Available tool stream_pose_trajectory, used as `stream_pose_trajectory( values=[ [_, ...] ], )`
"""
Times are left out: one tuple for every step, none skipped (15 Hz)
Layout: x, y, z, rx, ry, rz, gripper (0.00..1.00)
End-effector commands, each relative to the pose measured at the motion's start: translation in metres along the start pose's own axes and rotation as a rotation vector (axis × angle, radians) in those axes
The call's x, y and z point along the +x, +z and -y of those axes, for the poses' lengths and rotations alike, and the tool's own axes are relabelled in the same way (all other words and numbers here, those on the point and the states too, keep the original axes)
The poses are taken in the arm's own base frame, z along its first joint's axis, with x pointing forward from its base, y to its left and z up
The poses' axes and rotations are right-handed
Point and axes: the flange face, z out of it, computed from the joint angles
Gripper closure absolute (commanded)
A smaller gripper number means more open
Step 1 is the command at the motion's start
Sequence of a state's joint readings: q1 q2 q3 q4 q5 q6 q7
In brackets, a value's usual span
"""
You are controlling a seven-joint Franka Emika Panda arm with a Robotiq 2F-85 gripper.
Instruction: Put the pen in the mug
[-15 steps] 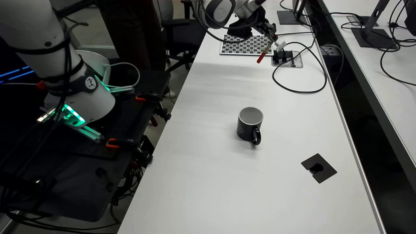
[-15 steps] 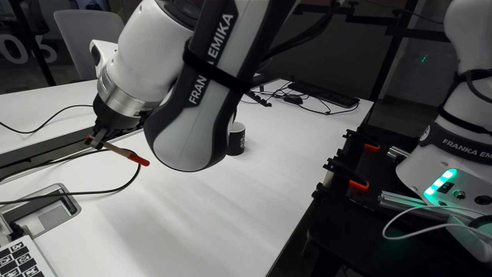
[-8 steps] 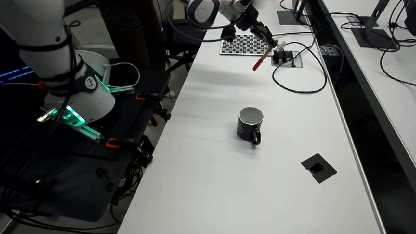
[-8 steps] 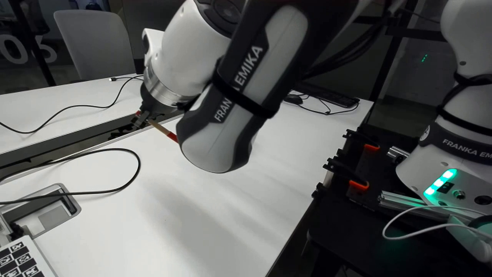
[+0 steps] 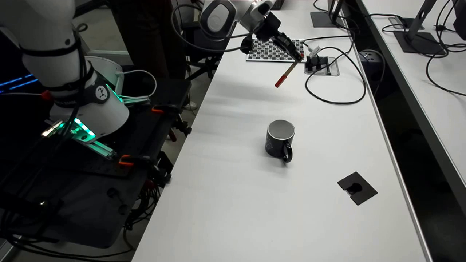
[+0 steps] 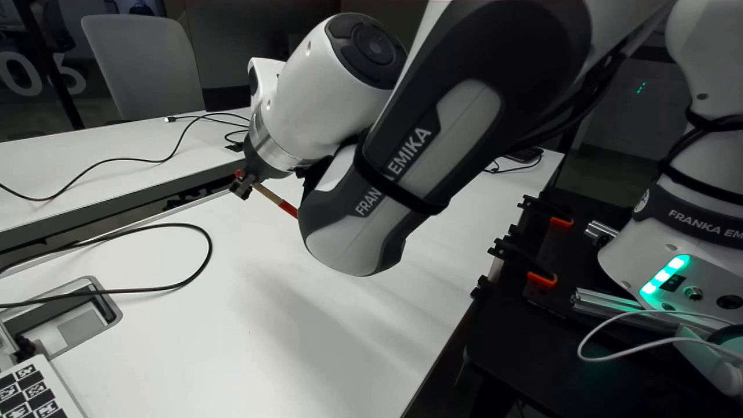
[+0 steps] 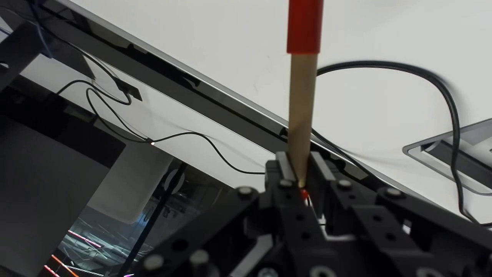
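Note:
My gripper (image 5: pixel 297 57) is shut on the pen (image 5: pixel 289 71), a thin tan stick with a red end. It holds the pen tilted, red end pointing down and away from the fingers, above the table's far part. In an exterior view, the gripper (image 6: pixel 242 184) and pen (image 6: pixel 271 196) show left of the forearm, which the red end reaches. In the wrist view, the pen (image 7: pixel 301 88) stands out from between the fingertips (image 7: pixel 301 165). The dark grey mug (image 5: pixel 277 145) stands upright on the table, handle toward that camera, apart from the pen. The arm hides it in an exterior view.
A patterned black-and-white board (image 5: pixel 260 54) lies under the gripper's side of the table. A black cable loop (image 5: pixel 336 103) and a table socket (image 5: pixel 332 72) are beside it. A flat black square plate (image 5: pixel 365 195) lies nearer the camera than the mug, to its right, in an exterior view. Monitor stands (image 5: pixel 322 20) are at the back.
My gripper has carried the pen along the table; the pen's red end is now nearer the mug in an exterior view. The forearm has swung across and now covers the mug in an exterior view.

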State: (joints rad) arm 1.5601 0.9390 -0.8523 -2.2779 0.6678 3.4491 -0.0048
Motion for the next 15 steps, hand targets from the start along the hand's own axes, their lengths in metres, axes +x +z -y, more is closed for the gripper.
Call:
stream_pose_trajectory(
  values=[
    [0.008, 0.002, -0.024, -0.022, -0.001, 0.020, 0.96],
    [0.011, 0.006, -0.034, -0.031, 0.005, 0.030, 0.96],
    [0.012, 0.009, -0.042, -0.042, 0.017, 0.038, 0.96],
    [0.013, 0.013, -0.053, -0.051, 0.026, 0.047, 0.96],
    [0.013, 0.015, -0.061, -0.059, 0.031, 0.058, 0.96],
    [0.010, 0.015, -0.044, -0.060, 0.021, 0.029, 0.86],
    [0.011, 0.019, -0.052, -0.069, 0.024, 0.036, 0.86],
    [0.011, 0.021, -0.058, -0.073, 0.026, 0.041, 0.86],
    [0.012, 0.022, -0.060, -0.074, 0.028, 0.043, 0.86],
    [0.012, 0.022, -0.060, -0.073, 0.028, 0.044, 0.86],
    [0.012, 0.022, -0.059, -0.072, 0.027, 0.044, 0.96],
    [0.011, 0.023, -0.062, -0.078, 0.036, 0.039, 0.96],
    [0.009, 0.024, -0.070, -0.088, 0.064, 0.043, 0.96],
    [0.006, 0.024, -0.079, -0.110, 0.089, 0.049, 0.96],
    [0.004, 0.024, -0.087, -0.124, 0.113, 0.051, 0.96]
  ],
)
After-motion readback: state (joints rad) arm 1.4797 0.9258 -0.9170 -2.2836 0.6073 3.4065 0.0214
